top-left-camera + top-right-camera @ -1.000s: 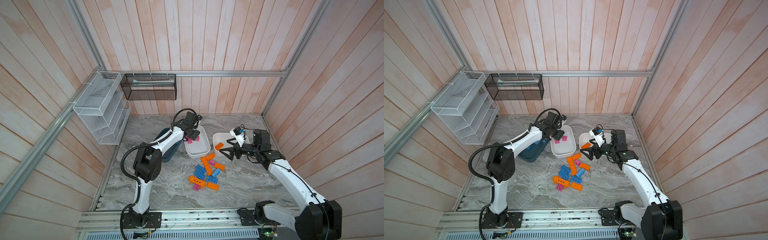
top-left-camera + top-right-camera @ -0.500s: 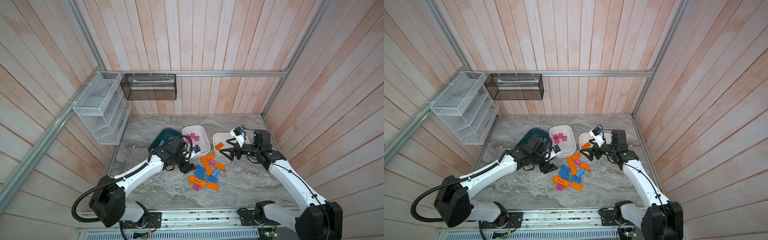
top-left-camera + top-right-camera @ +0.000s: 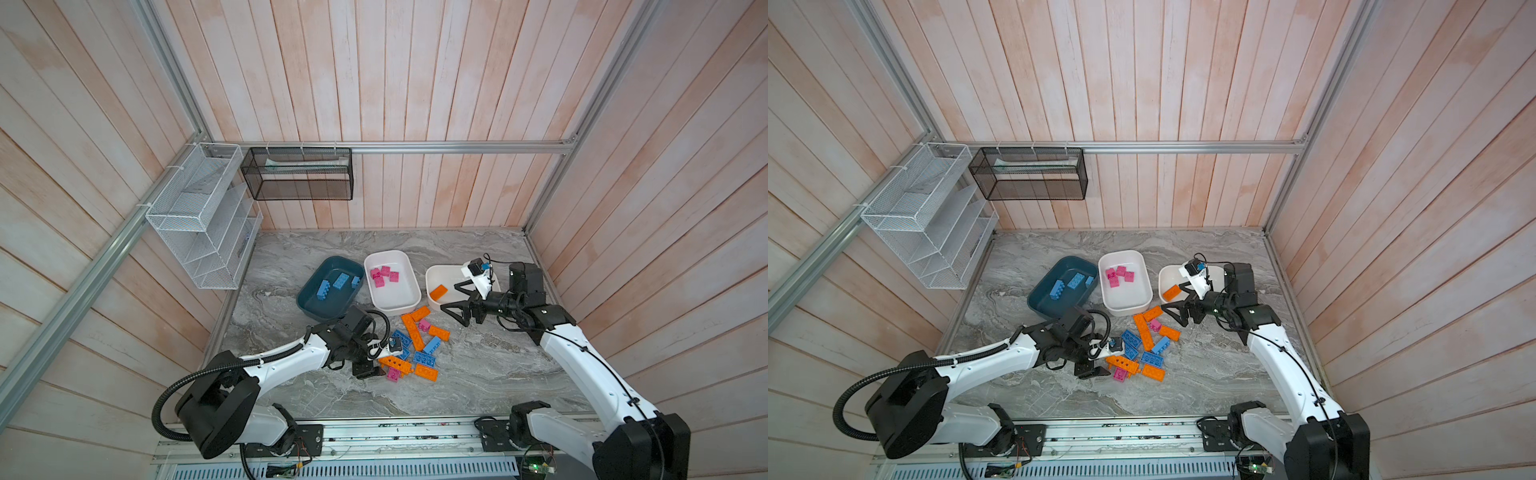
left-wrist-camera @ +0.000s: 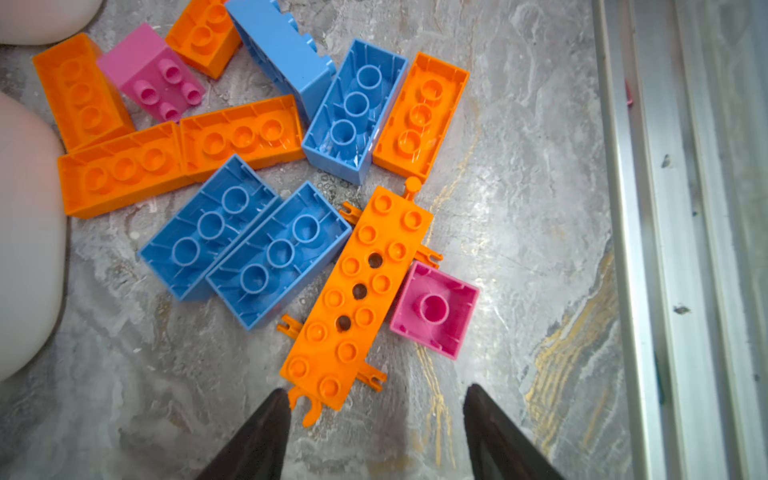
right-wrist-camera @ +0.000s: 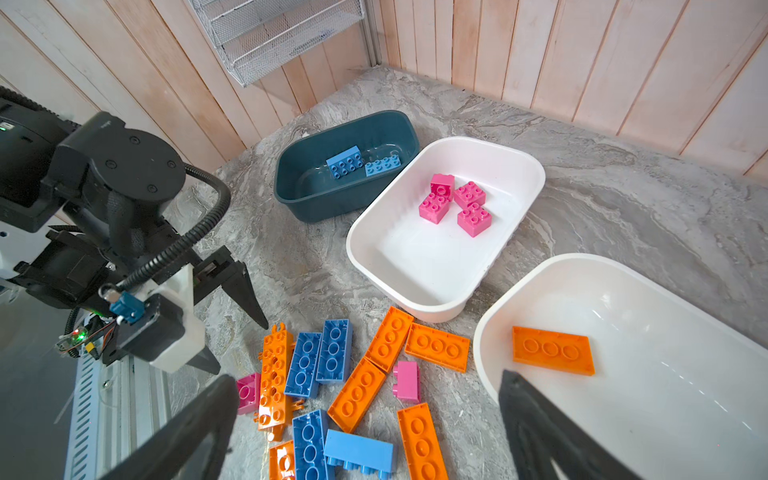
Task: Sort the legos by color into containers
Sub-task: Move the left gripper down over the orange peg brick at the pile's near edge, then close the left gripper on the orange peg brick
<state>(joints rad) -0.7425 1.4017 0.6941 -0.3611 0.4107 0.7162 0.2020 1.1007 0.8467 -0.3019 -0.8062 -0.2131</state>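
The loose legos (image 3: 415,336) lie in a heap on the marble table (image 3: 478,365), at about 6 o'clock from the three containers in both top views. The heap holds four blue bricks, five orange rectangles, two pink bricks and the long orange bar (image 4: 357,291). Many of them lie with the hollow underside up. One pink brick (image 4: 434,309) lies upside down, touching the side of the bar.

The teal tub (image 3: 309,305) stands at 11 o'clock from the heap and holds three blue bricks (image 3: 340,281). The middle white tub (image 3: 409,270) is at 12 o'clock, touching the teal one, with four pink bricks (image 3: 385,274) inside. The right white tub (image 3: 432,274) is at 1 o'clock and holds a single orange brick (image 3: 438,292).

The left gripper (image 4: 374,395) sits low at 8 o'clock of the heap, pointing into it. Its fingers stand partly apart and grip nothing. The clip end of the orange bar lies just beside one fingertip (image 4: 278,401), and bare marble shows between the two tips.

The right gripper (image 3: 452,297) hangs at 2 o'clock of the heap, over the near rim of the right white tub. Its fingers are spread as wide as they go and hold nothing.
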